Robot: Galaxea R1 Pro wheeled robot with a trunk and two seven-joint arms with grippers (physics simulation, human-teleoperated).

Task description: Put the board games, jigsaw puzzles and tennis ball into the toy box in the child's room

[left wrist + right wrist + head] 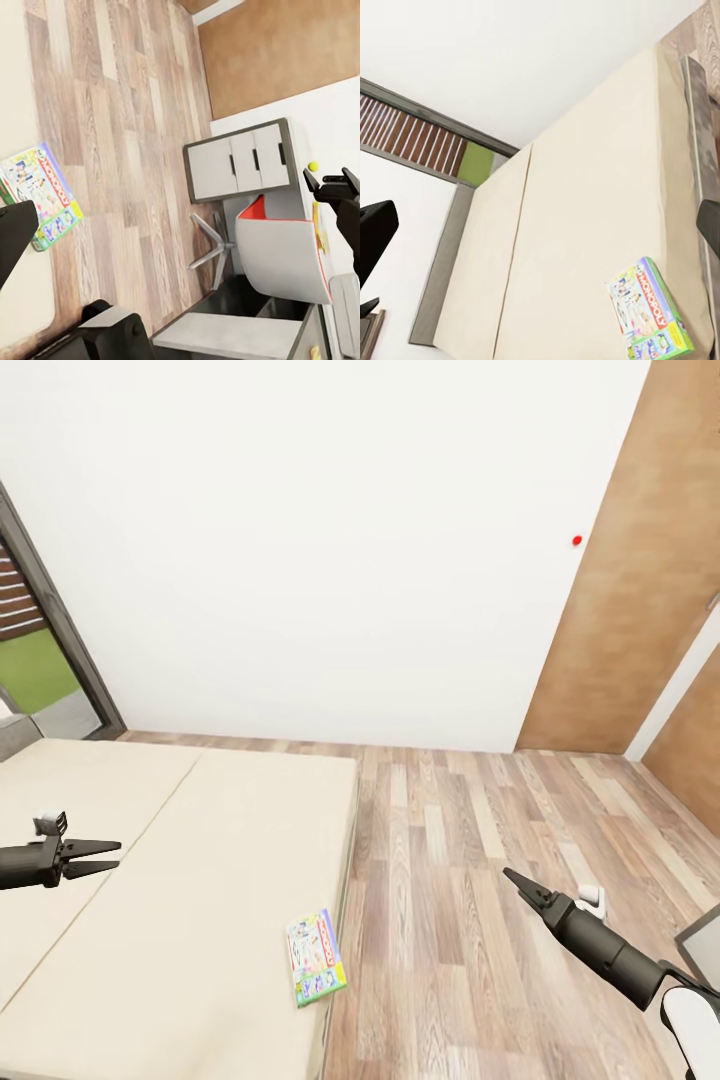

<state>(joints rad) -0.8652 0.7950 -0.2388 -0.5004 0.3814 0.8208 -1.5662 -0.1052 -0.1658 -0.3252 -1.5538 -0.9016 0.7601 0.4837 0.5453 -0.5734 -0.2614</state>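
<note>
One board game, a green-edged white-and-red flat box, lies on the bed close to its right edge. It also shows in the left wrist view as the board game and in the right wrist view as the board game. My left gripper hovers open over the mattress, well left of the box. My right gripper hangs open over the wood floor, right of the box. The left wrist view catches the table with white drawers and the tennis ball on it.
Wood plank floor stretches right of the bed to a white wall. Brown wooden panels stand at the right, a dark-framed window at the left. A white and red swivel chair sits by the table.
</note>
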